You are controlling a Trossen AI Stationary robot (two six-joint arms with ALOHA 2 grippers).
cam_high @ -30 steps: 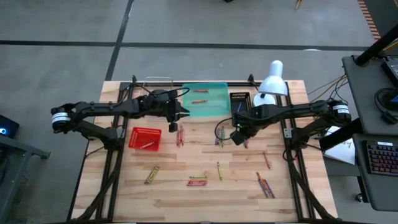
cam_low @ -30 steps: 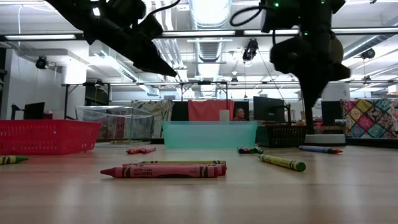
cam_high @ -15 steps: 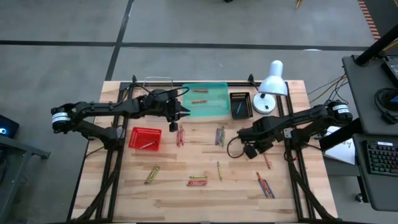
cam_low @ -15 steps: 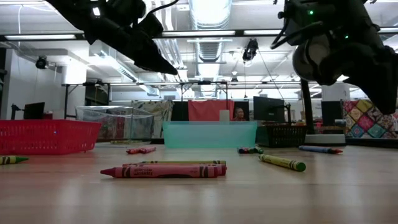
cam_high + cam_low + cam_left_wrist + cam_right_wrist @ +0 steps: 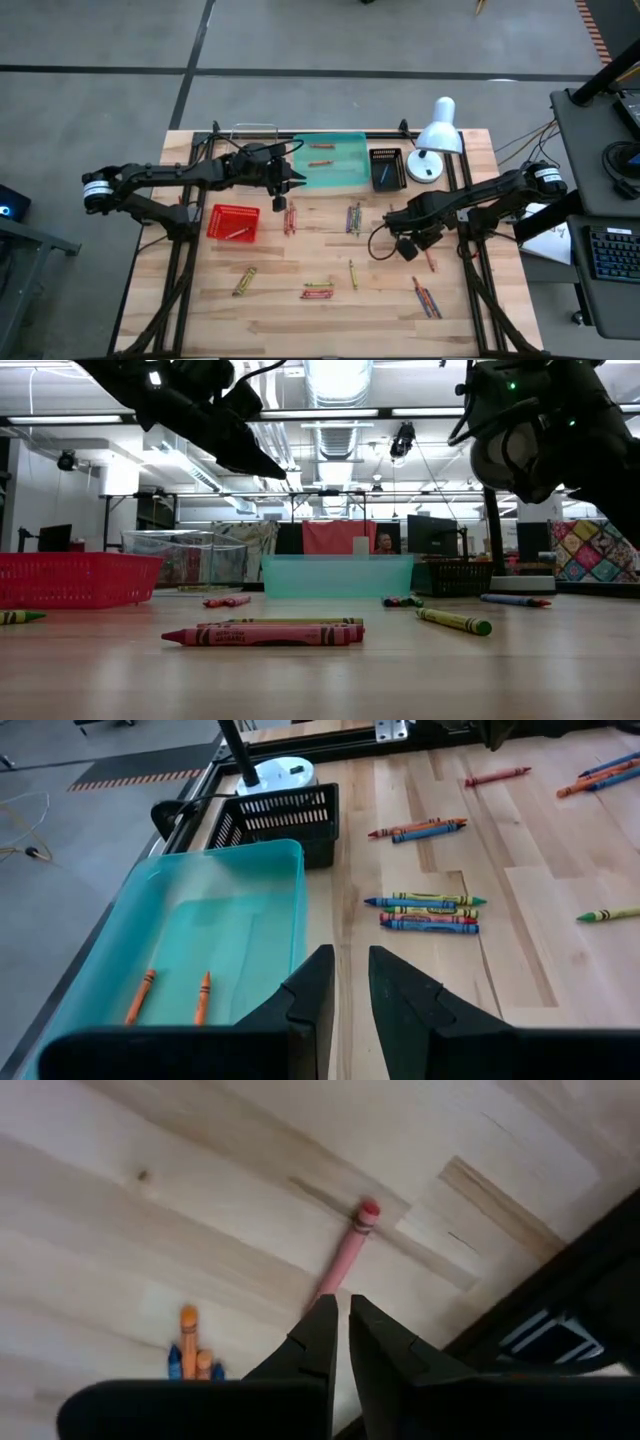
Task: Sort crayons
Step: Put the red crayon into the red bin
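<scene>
Crayons lie scattered on the wooden table: a red group (image 5: 289, 218), a mixed group (image 5: 353, 217), a yellow-green one (image 5: 244, 281), red ones (image 5: 318, 290), a green one (image 5: 352, 273) and a group at the near right (image 5: 428, 298). My right gripper (image 5: 408, 245) hovers, fingers nearly together and empty, just short of a red crayon (image 5: 340, 1260) that lies flat on the table (image 5: 428, 258). My left gripper (image 5: 290, 181) waits in the air beside the teal tray (image 5: 345, 178), also nearly together and empty (image 5: 350, 982).
The teal tray holds two orange crayons (image 5: 170, 998). A black basket (image 5: 385, 165) holds a blue crayon, and a red mesh basket (image 5: 233, 222) holds one crayon. A white lamp (image 5: 432, 140) stands at the far right. Orange and blue crayons (image 5: 190, 1348) lie near my right gripper.
My right gripper has gone from beside the mixed crayon group toward the table's near and right edges, to above the red crayon. It has tipped from pointing straight down to slanting. My left arm has kept still.
</scene>
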